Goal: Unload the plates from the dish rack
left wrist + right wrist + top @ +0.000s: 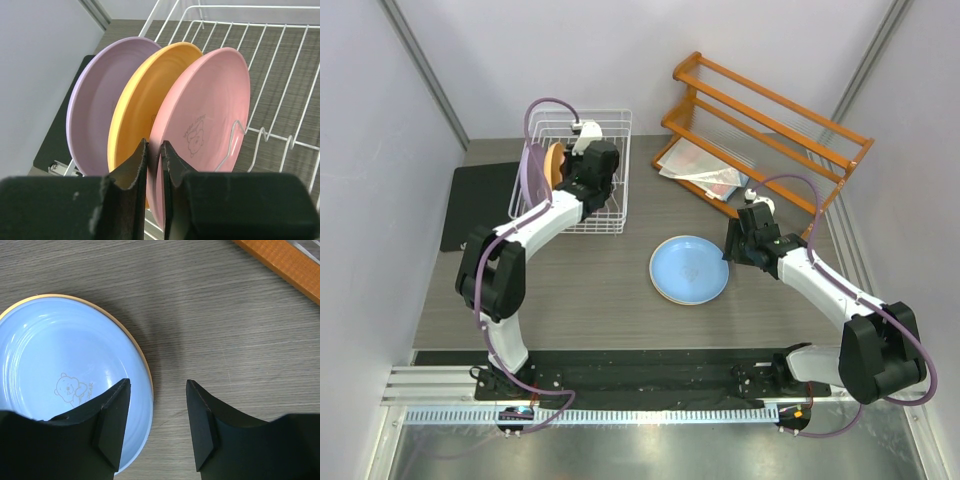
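In the rack (610,111) the lilac plate (95,110), yellow plate (140,95) and pink plate (205,115) are stood on edge, and the jaws of the left gripper (154,145) seem clenched on the pink plate's near rim; it is best drawn straight up, so the tines (231,145) and the yellow plate are not dragged. On the tabletop (225,315) the blue plate (690,268) is laid on the orange plate (70,296), with the right gripper (157,382) held released at its rim

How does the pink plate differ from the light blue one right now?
The pink plate stands on edge in the dish rack; the light blue plate lies flat on an orange plate. The left hand pinches the pink plate's rim; the open right hand merely hovers by the light blue plate. Both are round, with a small central drawing.
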Motion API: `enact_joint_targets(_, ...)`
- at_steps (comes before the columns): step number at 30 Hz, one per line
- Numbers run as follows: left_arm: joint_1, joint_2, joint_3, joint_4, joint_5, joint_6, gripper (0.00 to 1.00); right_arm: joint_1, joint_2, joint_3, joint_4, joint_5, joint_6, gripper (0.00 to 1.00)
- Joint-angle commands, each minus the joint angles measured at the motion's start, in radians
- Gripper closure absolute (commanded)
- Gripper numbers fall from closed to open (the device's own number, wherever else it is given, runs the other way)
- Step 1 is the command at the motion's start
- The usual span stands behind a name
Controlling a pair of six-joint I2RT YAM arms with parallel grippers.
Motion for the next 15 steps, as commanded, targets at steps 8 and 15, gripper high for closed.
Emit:
enact_joint_targets(8, -0.061, -0.056, -0.057, 0.349, -0.268, 0.26, 1.0, -0.001, -0.028, 0.017, 0.033, -0.012, -0.01, 0.46)
enact_joint_targets(15, -0.113, -0.028, -0.06, 0.561, -0.34, 0.476, 1.0, -0.001, -0.047, 0.005, 0.034, -0.012, -0.008, 0.45)
